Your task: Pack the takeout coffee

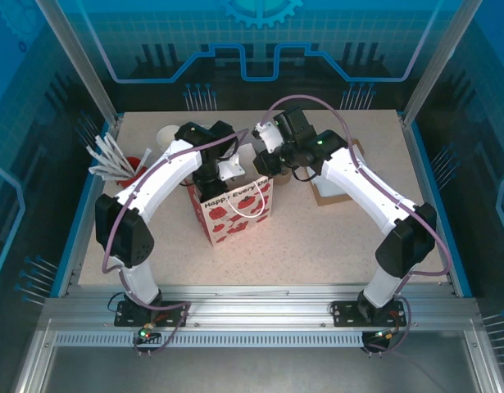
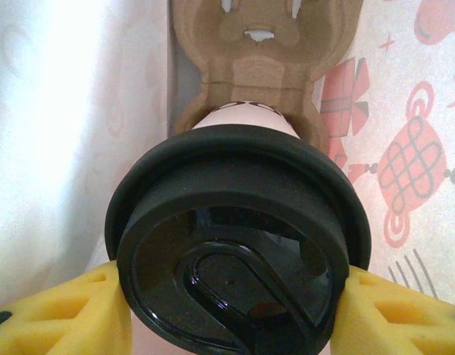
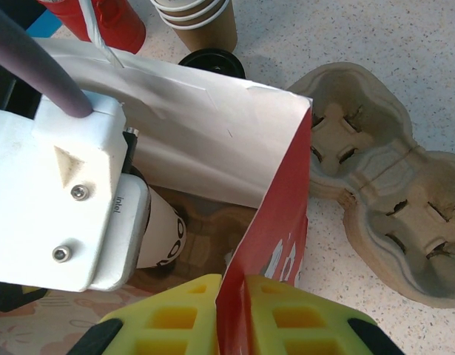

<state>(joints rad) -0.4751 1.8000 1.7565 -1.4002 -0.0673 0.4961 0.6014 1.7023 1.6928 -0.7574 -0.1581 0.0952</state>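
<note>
The overhead view is bright and even, lit from above. The arms throw only soft, faint shadows on the counter (image 1: 333, 237), while the blue panels beyond its far edge and sides stay dim. Focus is crisp, and the frame posts splay outward toward the upper corners.

In the left wrist view, the white inner wall of the paper bag (image 2: 57, 148) is blown out to near-featureless glare on the left. The black lid (image 2: 234, 244) of the takeout coffee (image 2: 245, 118) carries glossy reflections and looks slightly soft. The yellow pads (image 2: 57, 310) in the bottom corners are blurred.

The right wrist view is sharp on the speckled counter and the cup carrier (image 3: 375, 200), shaded inside the bag, and blurry at the pads below.
</note>
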